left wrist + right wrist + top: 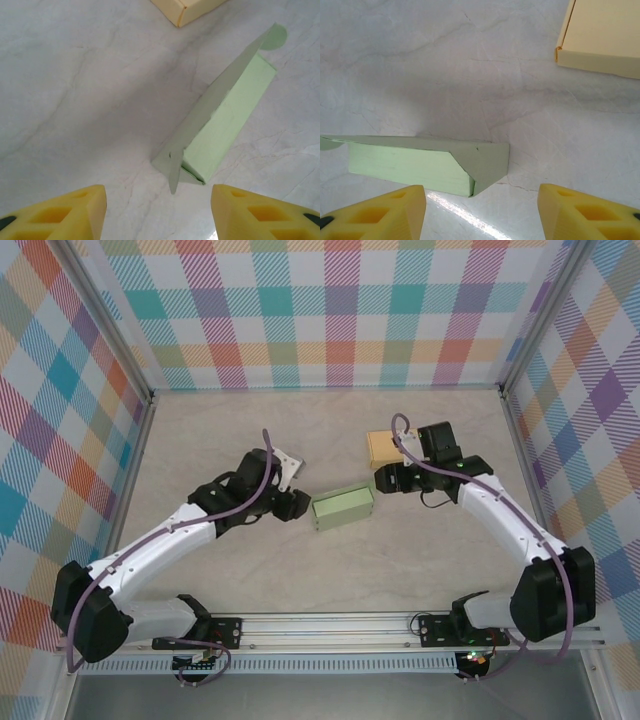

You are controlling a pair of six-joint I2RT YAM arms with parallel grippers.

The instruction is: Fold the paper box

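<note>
The green paper box (343,508) is lying near the middle of the table (350,580), between the two grippers. A yellow paper box (382,448) is sitting apart from it, toward the far right corner.

The left gripper (157,194) is being held just off the green box's left end. Its yellow fingers (80,210) are spread wide and nothing is being pinched. The right gripper (481,190) is being held just off the opposite end, likewise spread and empty.

The long lid flap (220,95) is standing up off the body with its rounded tab (274,37) untucked. A small end flap (172,172) is sticking out at the end nearest the left gripper.

Several risks are being judged from this:
- **Sliding:** the box is light and is not being held down. A push from one end alone is likely to slide or spin it on the smooth surface instead of closing a flap.
- **Creasing:** if the lid is pressed down before the end flap is tucked in, that flap may be trapped outside or creased.
- **Collision:** any drift toward the far right could bring the green box against the yellow one.
</note>
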